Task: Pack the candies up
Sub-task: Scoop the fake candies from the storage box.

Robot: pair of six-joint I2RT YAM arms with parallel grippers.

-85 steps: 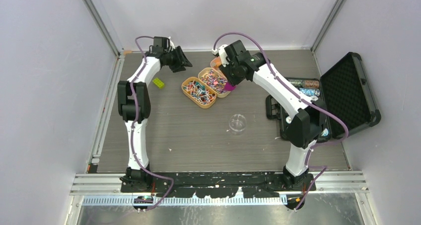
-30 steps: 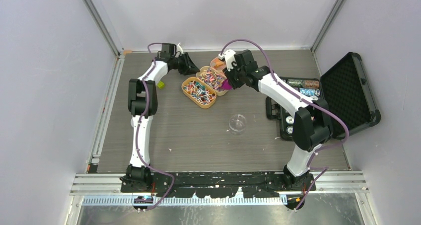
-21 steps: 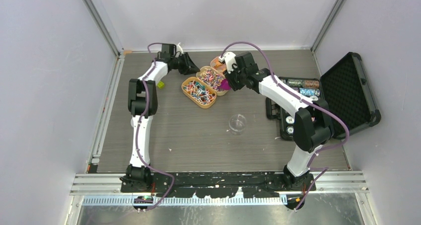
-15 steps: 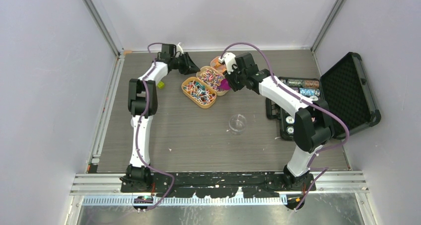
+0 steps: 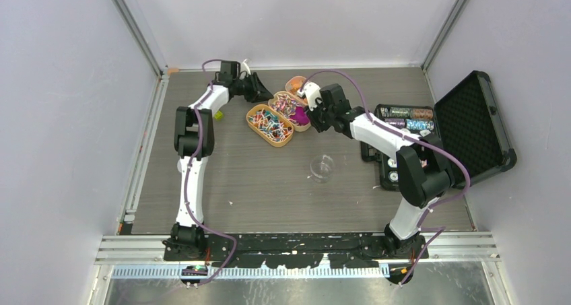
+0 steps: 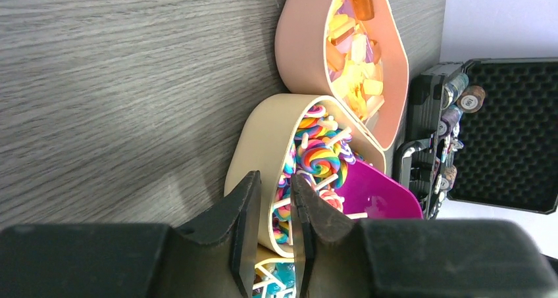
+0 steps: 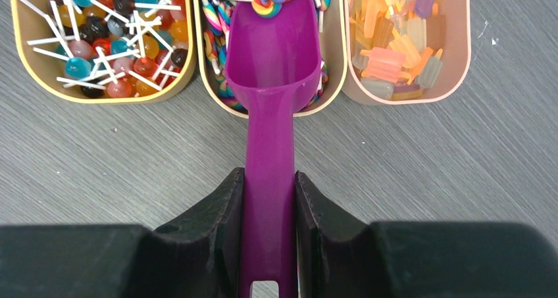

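As the right gripper (image 7: 268, 179) clamps the magenta scoop (image 7: 271, 54) amid candies (image 6: 314, 158), the left gripper (image 6: 273, 187) closes on the middle tray (image 6: 260, 140) — pink tray (image 6: 299, 48) touching.

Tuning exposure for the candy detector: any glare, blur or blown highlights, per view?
Left wrist: candies in the peach tray glow near blown-out; left gripper, astride the middle tray wall, is dark and soft. Right wrist: even light, sharp on the scoop held by the right gripper. Top external: flat light, candies too small to resolve.
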